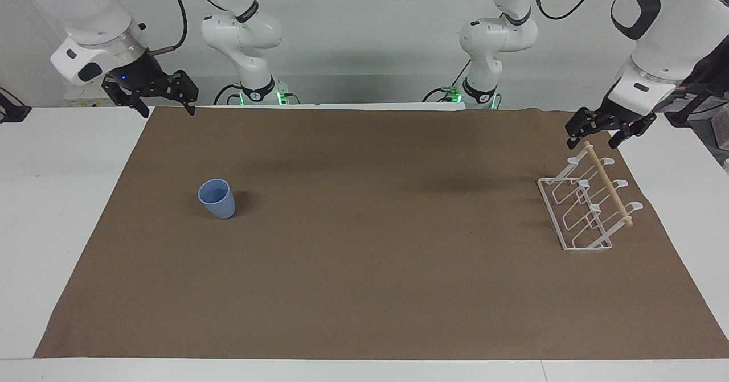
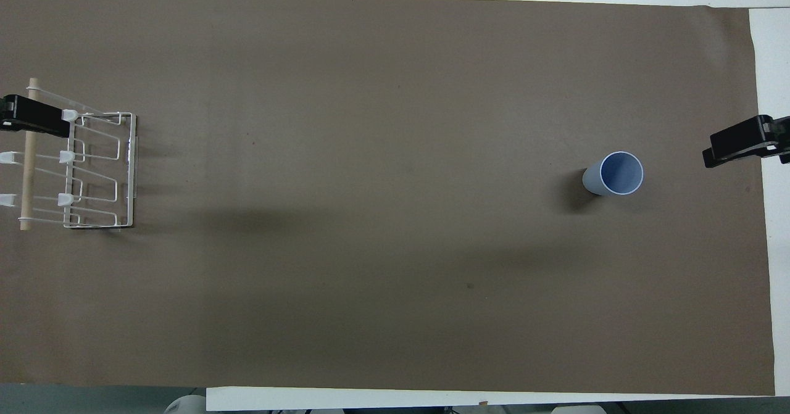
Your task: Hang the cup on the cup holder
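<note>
Waiting open and empty, both pincers are idling: right pincer (image 1: 164,102) is needing to descend onto the cup (image 1: 217,198); left pincer (image 1: 597,133) is hovering by the cup holder (image 1: 586,206).

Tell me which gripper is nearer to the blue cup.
Right. The right gripper hangs open over the mat's edge at the blue cup's end; the left gripper hangs open above the cup holder at the table's left-arm end.

left arm: white, raised at its end of the table
left end effector (image 1: 605,131): black, open, empty
right end effector (image 1: 165,100): black, open, empty, raised
</note>
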You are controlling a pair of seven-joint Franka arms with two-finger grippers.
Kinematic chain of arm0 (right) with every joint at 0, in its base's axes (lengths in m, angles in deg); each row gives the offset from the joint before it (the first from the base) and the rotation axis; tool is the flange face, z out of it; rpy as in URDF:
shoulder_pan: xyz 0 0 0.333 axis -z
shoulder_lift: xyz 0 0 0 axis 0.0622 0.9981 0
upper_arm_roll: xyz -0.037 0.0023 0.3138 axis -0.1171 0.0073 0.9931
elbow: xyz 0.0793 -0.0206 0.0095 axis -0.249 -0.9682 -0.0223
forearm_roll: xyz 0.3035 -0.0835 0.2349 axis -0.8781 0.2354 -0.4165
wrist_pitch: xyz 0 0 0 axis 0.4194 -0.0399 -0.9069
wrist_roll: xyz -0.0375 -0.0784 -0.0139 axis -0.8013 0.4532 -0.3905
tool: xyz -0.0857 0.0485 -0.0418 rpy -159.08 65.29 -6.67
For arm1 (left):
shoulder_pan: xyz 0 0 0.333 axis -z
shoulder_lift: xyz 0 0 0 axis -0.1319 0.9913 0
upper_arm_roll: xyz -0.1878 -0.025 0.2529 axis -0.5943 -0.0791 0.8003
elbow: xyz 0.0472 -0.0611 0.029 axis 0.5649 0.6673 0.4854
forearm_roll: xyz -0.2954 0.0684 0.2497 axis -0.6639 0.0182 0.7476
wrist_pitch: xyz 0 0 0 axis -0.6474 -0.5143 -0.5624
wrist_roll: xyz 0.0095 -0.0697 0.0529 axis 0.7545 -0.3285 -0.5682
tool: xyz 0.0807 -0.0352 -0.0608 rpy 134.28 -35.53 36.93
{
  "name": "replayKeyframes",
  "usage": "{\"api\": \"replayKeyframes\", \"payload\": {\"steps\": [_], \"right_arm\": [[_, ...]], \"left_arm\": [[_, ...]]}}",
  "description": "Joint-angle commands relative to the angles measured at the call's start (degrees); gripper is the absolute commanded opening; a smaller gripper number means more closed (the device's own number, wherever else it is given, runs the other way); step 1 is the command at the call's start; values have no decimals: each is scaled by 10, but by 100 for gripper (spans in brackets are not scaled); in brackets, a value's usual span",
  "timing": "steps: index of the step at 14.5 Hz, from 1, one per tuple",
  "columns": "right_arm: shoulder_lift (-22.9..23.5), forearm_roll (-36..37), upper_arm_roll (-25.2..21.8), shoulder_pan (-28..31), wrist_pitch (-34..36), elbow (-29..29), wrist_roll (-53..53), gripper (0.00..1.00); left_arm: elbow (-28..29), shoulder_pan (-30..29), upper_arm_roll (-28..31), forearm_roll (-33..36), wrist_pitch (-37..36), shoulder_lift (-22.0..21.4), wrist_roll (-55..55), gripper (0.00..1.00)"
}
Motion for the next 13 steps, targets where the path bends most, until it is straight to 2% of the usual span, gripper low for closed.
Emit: {"api": "replayKeyframes", "payload": {"steps": [1, 5, 8, 11, 13], "right_arm": [[-6, -1, 2, 4, -10, -8, 11, 100], [-9, 3, 1, 1, -37, -20, 13, 100], [-24, 8, 2, 5, -145, -107, 8, 100], [15, 4, 2, 4, -252, -165, 3, 100], [24, 3, 2, 3, -303, -216, -57, 100]], "left_arm": [[1, 3, -1, -3, -11, -10, -2, 100], [1, 3, -1, -3, -11, -10, -2, 100], [3, 1, 0, -3, -11, -14, -2, 100], [8, -4, 0, -3, -16, -18, -2, 100], [8, -4, 0, -3, -19, -18, -2, 100]]}}
